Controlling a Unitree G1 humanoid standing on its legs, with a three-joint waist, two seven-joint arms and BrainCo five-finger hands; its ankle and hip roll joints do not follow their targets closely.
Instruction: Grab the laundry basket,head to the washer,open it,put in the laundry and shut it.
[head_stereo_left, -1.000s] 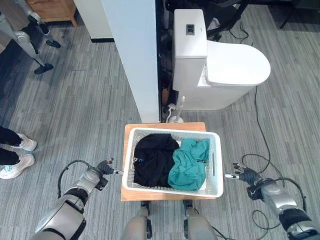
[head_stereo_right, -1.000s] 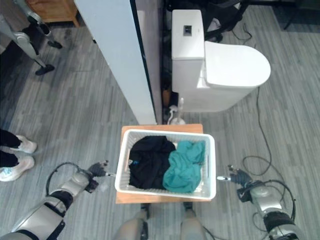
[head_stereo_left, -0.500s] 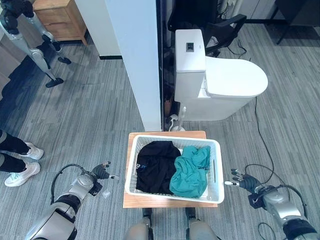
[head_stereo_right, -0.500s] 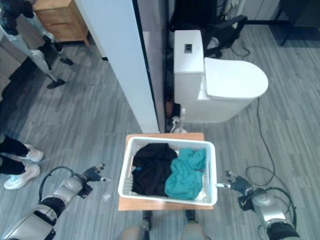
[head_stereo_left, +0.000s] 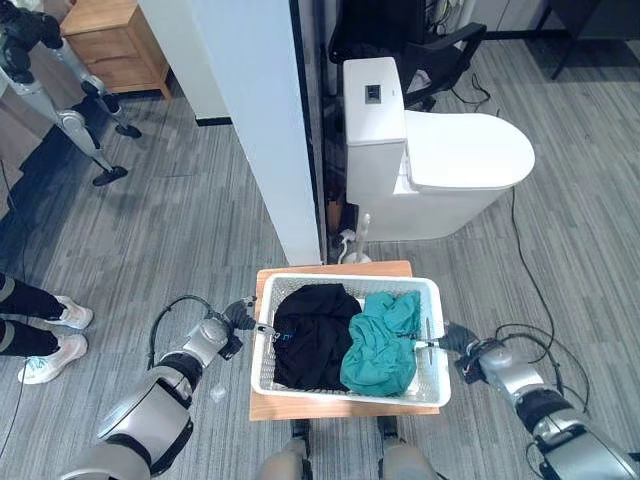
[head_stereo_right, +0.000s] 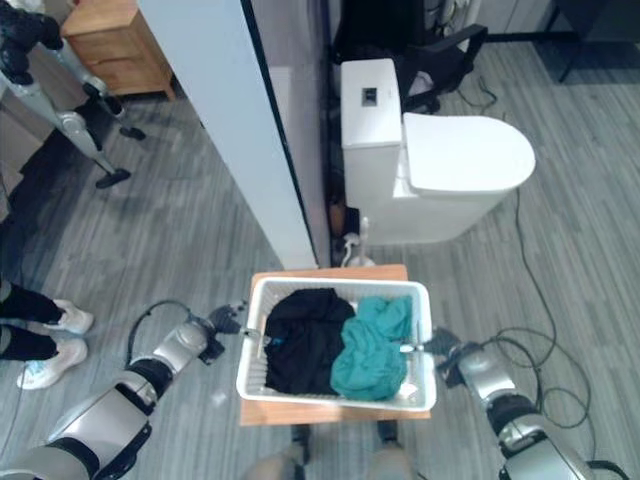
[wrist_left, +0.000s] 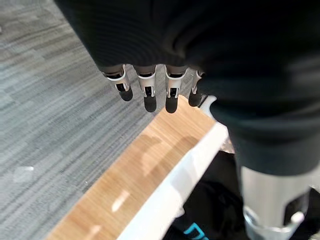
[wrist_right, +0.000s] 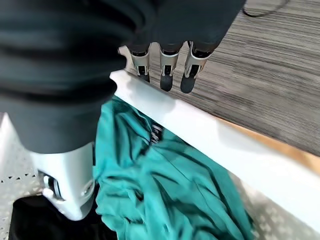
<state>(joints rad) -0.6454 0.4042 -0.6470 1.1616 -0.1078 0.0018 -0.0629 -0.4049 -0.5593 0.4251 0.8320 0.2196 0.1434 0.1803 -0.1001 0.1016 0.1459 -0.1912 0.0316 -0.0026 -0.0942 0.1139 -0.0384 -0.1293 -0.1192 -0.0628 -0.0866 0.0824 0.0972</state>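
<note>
1. Right now your left hand (head_stereo_left: 236, 317) and right hand (head_stereo_left: 457, 338) sit at opposite rims of the white laundry basket (head_stereo_left: 434, 300), fingers straight and relaxed, thumbs over the rim, gripping nothing.
2. Your basket rests on a small wooden table (head_stereo_left: 330, 269), holding black clothing (head_stereo_left: 305, 330) and a teal garment (head_stereo_left: 381, 340).
3. Lift unevenly and you could tip the basket off the table.
4. You can see pale blue print on the black clothing, too small to read.

Left hand (head_stereo_left: 243, 316), right hand (head_stereo_left: 452, 340) moved inward to basket (head_stereo_left: 345, 384) rims.
</note>
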